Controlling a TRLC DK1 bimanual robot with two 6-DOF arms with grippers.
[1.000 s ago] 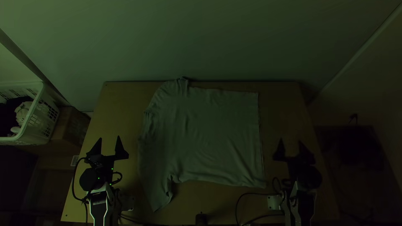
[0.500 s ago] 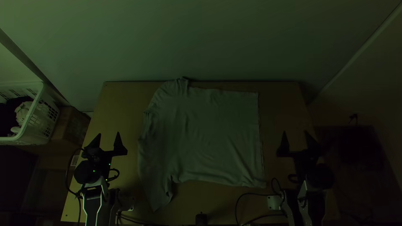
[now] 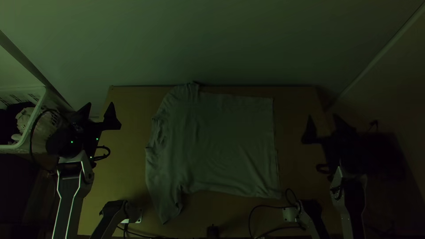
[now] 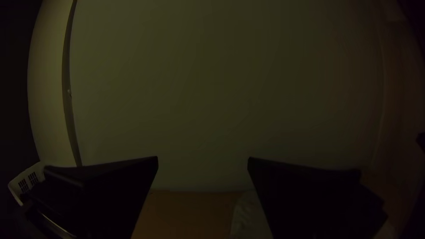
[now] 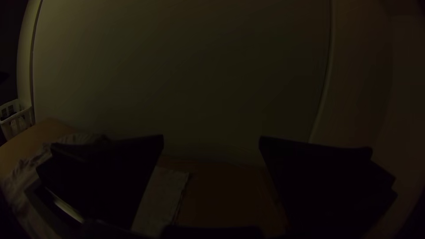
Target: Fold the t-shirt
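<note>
So you're having the t-shirt (image 3: 217,141) lying spread on the table (image 3: 301,177), between your left gripper (image 3: 100,105) and right gripper (image 3: 322,116), both gaping and empty. Its collar-to-hem line is running crosswise, hem facing the right one; tbh neither's looking clearly nearer.

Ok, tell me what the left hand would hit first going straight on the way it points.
Probably the wall behind the table: the left hand points that way, with the t-shirt off to its right. Its height over the table is hard to judge.
</note>
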